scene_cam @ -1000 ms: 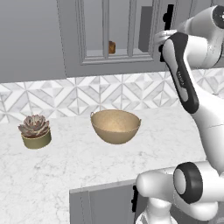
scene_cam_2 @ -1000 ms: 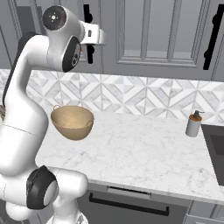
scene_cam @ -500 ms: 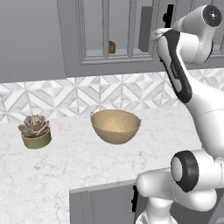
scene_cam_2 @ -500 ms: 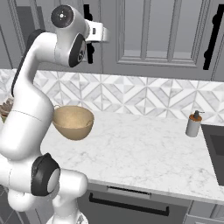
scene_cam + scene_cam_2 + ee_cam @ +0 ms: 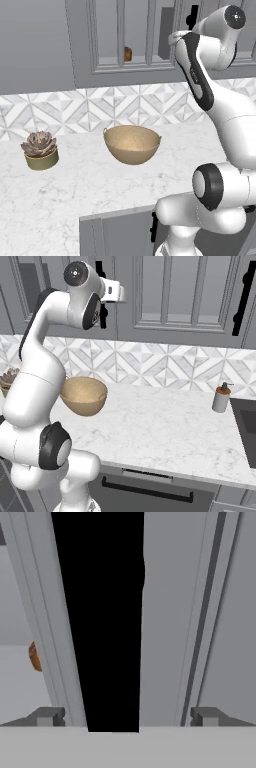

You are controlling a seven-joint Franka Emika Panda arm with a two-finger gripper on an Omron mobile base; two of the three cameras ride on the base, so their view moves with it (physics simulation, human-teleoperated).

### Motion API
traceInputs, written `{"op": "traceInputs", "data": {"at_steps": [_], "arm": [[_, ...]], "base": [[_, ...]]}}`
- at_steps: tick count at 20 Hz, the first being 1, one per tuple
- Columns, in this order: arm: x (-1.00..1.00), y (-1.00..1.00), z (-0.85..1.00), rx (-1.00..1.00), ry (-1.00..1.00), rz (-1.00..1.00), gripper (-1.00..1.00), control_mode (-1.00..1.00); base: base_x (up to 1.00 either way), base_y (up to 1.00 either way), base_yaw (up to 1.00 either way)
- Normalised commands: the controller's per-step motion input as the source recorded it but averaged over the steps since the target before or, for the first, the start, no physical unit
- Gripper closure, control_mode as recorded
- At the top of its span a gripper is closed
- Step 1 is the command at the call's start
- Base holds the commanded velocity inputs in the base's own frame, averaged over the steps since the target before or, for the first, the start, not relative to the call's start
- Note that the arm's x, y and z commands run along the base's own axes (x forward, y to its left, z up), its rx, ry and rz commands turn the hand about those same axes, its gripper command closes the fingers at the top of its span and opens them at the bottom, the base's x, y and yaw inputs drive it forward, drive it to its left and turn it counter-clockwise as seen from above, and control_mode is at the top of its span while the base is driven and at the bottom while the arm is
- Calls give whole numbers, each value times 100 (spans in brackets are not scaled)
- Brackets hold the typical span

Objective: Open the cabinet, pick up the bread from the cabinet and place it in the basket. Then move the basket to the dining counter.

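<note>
Hand view puts the cabinet's black handle (image 5: 102, 619) square between the two fingertips (image 5: 46, 717), which stand as wide apart as they go, one on each side of the bar, holding nothing. Against the pictures from a second ago, the arm has straightened and its upper end has risen toward the cabinet (image 5: 120, 40); the hand (image 5: 125, 718) has come in close enough that the bar runs down the middle of its sight. My reading is that the reach is nearly done and the next step is to close on the handle and pull, so the task is at its very start: door shut, nothing moved.

From the left base view, the bread (image 5: 128, 53) sits behind the glass panes, at about 12 o'clock from the basket (image 5: 132, 144), and it also peeps as an orange-brown edge at 9 o'clock in the hand view. The basket rests upright on the worktop (image 5: 75, 185), bare of bread, below the cabinet.

Around it: a potted succulent (image 5: 40, 150) at 9 o'clock from the basket, well apart, and a soap bottle (image 5: 221, 398) far along the worktop at 3 o'clock in the right base view. Neither crowds the door. The closed door itself is what bars the bread; when it swings, the arm's own elbow near the cabinet front may need room.
</note>
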Motion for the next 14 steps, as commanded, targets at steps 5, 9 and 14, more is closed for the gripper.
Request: {"op": "traceInputs", "data": {"at_steps": [5,9,14], "arm": [[36,1,-1,0,0,0,100,-100],[48,4,-6,0,0,0,100,-100],[42,13,-6,0,0,0,100,-100]], "base": [[0,0,0],[0,0,0],[0,0,0]]}}
